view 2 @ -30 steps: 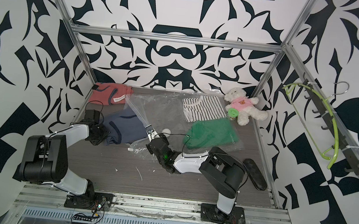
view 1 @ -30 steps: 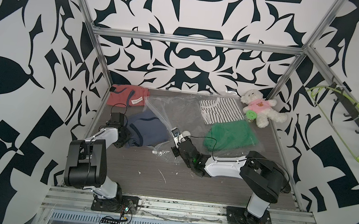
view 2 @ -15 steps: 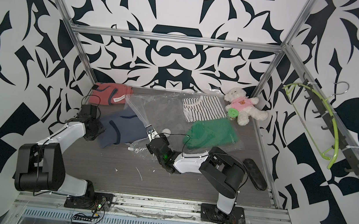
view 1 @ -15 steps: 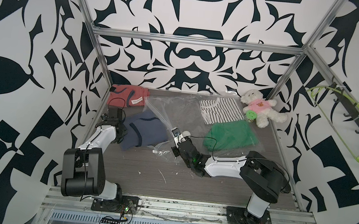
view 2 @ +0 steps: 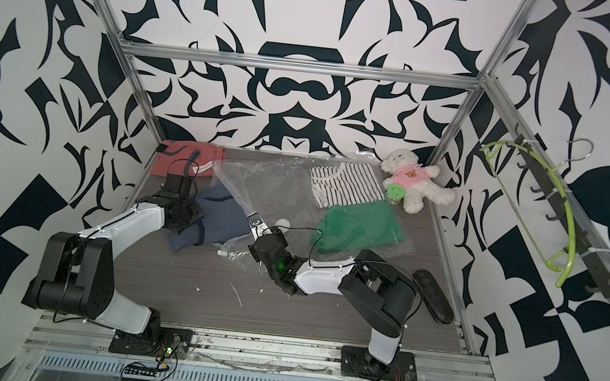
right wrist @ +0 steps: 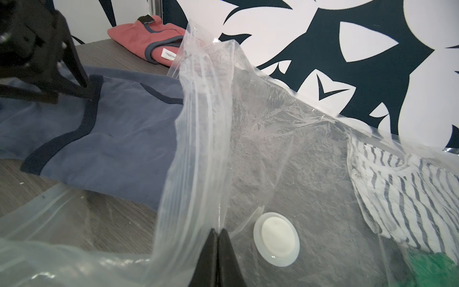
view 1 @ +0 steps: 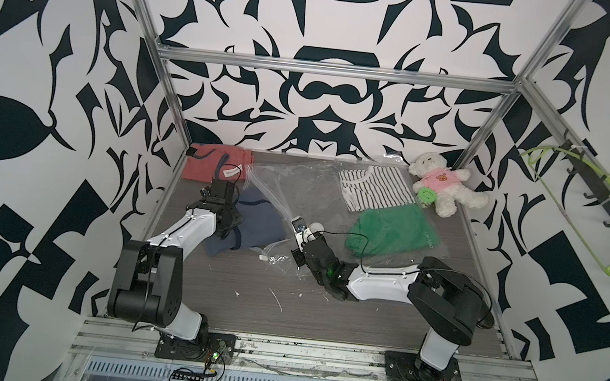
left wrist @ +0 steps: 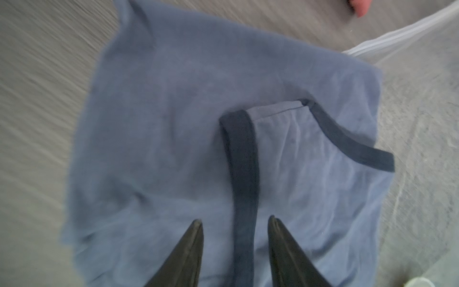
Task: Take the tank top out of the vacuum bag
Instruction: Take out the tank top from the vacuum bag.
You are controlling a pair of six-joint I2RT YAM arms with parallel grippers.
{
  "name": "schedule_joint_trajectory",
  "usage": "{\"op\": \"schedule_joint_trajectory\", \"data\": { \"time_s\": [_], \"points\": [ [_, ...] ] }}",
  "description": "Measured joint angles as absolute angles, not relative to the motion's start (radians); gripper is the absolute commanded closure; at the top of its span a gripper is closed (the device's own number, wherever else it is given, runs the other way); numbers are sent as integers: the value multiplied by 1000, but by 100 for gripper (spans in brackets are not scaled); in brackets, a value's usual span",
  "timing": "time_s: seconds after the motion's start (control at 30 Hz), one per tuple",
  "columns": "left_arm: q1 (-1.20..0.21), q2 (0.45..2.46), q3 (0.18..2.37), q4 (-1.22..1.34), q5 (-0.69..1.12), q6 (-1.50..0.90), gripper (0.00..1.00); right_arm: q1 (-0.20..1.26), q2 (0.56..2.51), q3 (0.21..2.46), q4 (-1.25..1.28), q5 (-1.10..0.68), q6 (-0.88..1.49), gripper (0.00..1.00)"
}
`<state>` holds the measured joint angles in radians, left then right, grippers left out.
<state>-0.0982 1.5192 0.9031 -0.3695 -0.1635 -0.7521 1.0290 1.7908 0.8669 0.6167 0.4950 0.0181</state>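
Two white-and-black robot arms are working side by side. The left arm is reaching forward and slightly inward from its base, wrist tipping downward, and the left hand (left wrist: 235,220) is holding its two dark fingers apart with a clear gap between them. The right arm is stretching low and leftward toward the middle, and the right hand (right wrist: 218,231) is pressing both fingertips tightly together.
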Motion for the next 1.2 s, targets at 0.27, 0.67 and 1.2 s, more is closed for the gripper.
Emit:
{"op": "schedule_joint_trajectory", "data": {
  "time_s": [0.27, 0.67, 1.2],
  "points": [
    [-41, 1583, 859, -302, -122, -785, 53, 1029, 1791, 867, 617, 496, 18, 93],
    [100, 1589, 815, -224, -61, -783, 53, 1029, 1791, 867, 617, 503, 18, 93],
    [150, 1613, 849, -245, -101, -740, 52, 1029, 1791, 867, 617, 510, 17, 93]
  ]
}}
